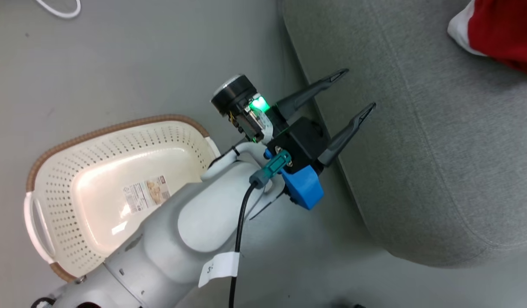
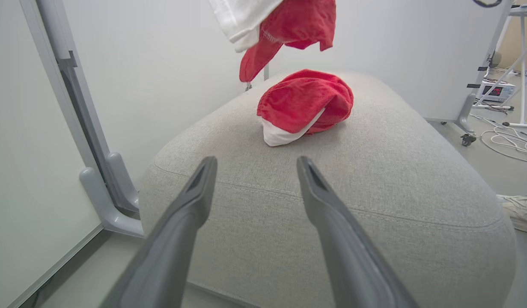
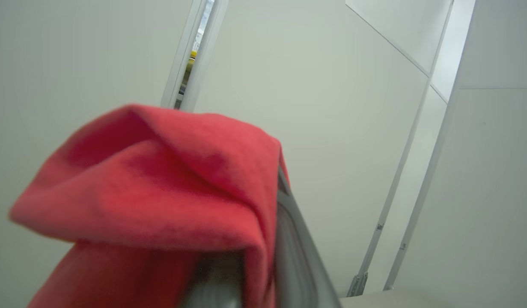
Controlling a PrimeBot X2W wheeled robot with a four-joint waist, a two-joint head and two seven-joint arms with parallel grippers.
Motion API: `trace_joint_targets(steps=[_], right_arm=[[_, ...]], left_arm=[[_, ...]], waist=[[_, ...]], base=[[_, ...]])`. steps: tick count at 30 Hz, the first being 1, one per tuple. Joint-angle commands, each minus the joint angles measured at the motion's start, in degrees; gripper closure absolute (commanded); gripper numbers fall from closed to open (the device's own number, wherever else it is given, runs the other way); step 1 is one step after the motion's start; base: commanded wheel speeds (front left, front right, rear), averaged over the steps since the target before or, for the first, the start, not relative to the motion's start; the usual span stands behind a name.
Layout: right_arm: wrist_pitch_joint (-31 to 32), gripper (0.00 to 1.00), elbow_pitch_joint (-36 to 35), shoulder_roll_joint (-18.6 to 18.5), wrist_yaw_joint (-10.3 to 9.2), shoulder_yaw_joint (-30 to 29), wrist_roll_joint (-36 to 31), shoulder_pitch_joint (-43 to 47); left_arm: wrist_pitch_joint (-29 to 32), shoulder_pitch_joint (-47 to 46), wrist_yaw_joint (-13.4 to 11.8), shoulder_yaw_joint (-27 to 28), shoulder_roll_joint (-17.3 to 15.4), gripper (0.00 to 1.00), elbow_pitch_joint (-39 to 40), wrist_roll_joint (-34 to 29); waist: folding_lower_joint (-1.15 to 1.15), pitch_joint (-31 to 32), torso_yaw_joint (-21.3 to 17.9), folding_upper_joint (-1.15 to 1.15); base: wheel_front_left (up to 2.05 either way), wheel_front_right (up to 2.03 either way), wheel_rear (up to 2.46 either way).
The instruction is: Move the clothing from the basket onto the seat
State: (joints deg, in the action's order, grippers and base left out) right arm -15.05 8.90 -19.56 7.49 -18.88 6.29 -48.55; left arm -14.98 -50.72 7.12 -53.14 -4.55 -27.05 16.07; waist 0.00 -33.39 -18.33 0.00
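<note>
The cream basket lies on the floor at the lower left, with only its label sticker inside. My left gripper is open and holds nothing, its fingertips at the near edge of the grey seat. The left wrist view looks past my left gripper at one piece of red and white clothing lying bunched on the seat. A second piece of clothing hangs above it. My right gripper is shut on that red clothing, which drapes over its fingers.
A white cable loop lies on the floor at the far left. A white panel wall with a grey post foot stands close beside the seat. Beyond the seat are a shoe, loose cables and a wheeled frame.
</note>
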Motion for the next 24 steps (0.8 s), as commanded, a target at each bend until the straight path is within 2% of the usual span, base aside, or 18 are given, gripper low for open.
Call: trace_joint_targets(steps=[1, 7, 11, 24], right_arm=[[-0.19, 1.00, 1.12, -1.99, 0.01, -2.20, 0.48, -2.56], [-0.19, 1.00, 6.46, -7.70, 0.01, -7.28, 1.21, -7.00], [-0.19, 1.00, 10.69, -8.67, 0.01, -9.06, 1.04, -6.82], [-0.19, 1.00, 20.84, -3.03, 0.01, -9.06, 0.75, -0.59]], left_arm=[[0.16, -1.79, 0.33, 0.06, -0.59, 0.00, 0.10, -0.54], [0.88, -4.87, 0.03, 0.04, -1.25, 0.00, 0.68, -1.50], [1.20, -6.28, -0.22, -0.13, -1.60, 0.00, 1.08, -1.97], [1.28, -7.15, -0.33, -1.06, -2.05, 0.00, 0.89, -1.60]], waist=[[0.00, -3.69, 0.63, 0.00], [0.00, -9.02, 1.17, 0.00], [0.00, -11.55, 1.06, 0.00], [0.00, -13.51, 0.99, 0.00]], base=[[0.00, 0.00, 0.00], [0.00, 0.00, 0.00], [0.00, 0.00, 0.00], [0.00, 0.00, 0.00]])
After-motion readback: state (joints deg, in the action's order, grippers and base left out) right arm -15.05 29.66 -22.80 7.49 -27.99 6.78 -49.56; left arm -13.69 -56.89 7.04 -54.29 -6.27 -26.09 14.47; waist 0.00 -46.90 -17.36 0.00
